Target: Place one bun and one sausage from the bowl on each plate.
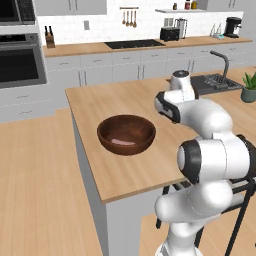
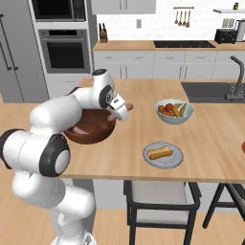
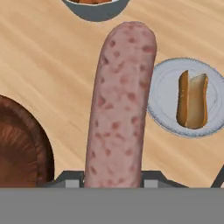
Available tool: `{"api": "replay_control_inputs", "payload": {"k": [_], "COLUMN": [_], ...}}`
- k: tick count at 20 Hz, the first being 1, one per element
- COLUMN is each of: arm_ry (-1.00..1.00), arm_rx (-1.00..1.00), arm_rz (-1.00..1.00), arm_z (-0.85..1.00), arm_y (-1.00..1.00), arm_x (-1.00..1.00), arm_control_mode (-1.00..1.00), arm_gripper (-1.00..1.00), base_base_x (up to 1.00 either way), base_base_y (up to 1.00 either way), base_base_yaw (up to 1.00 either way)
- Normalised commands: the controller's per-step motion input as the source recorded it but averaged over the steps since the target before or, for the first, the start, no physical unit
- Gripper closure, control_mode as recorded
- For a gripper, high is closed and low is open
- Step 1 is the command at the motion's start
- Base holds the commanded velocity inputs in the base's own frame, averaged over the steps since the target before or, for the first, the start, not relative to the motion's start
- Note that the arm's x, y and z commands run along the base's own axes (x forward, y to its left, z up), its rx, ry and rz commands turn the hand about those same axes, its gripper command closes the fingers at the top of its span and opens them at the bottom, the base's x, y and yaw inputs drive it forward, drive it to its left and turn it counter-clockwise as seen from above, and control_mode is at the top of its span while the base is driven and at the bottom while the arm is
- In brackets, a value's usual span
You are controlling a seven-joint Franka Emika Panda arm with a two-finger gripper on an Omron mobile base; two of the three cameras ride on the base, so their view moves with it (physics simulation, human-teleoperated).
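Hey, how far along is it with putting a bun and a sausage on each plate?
Done: the pale grey plate already has a bun on it. In hand: the gripper is shut on a sausage, held above the counter between the wooden bowl and that plate. Left: setting this sausage down, then filling the second plate. At least one more pink piece lies in the bowl.

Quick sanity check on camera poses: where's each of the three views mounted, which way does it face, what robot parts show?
Left base view: behind-left of the arm, facing the island; white arm at lower right, large dark brown wooden bowl.
Right base view: behind-right; arm at lower left, gripper, pale grey plate.
Hand view: on the hand, looking down along the held pink speckled sausage; dark fingertips at bottom.
Shared: bowl in all three; plate with bun in right and hand views.
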Motion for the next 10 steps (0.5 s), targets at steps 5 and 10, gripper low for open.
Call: {"api": "replay_control_inputs", "payload": {"k": [5, 10], "arm_ry": [0.12, 0.01], "arm_rx": [0.12, 0.12], "arm_rz": [-0.32, -0.33], "arm_z": [-0.53, -0.93], "arm_y": [-1.0, -1.0], "arm_x": [-0.53, -0.45], "arm_control_mode": [-1.0, -1.0], "arm_gripper": [1.0, 1.0], "base_base_x": [0.0, 0.0], "base_base_y": [0.0, 0.0], "base_base_yaw": [0.0, 0.0]}}
